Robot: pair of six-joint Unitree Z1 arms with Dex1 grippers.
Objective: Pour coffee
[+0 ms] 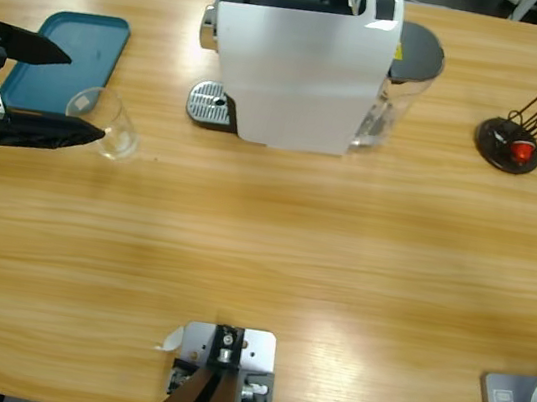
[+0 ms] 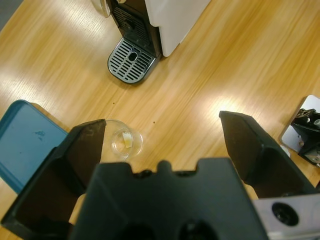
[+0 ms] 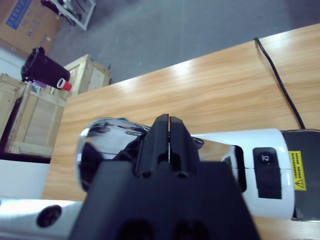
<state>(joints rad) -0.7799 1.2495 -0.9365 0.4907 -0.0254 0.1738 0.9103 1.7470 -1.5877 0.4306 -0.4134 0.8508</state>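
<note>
Glass (image 1: 108, 122): upright on the bench (image 1: 272, 242), beside the blue tray (image 1: 67, 60), well left of the coffee machine (image 1: 300, 59); only a pale trace inside, no dark coffee visible.
Left tool (image 1: 74, 94): spread wide, empty, the glass by its lower jaw; nearer arm.
Right tool (image 3: 169, 137): clenched, empty, above the machine's top.

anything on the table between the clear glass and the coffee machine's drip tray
Nothing: bare wood separates the clear glass from the drip tray in the high view. The left wrist view shows the same bare stretch, with the left tool open above the glass.

Bright even overhead light, soft glare patches on the wooden table (image 1: 269, 262), sharp focus.
</note>
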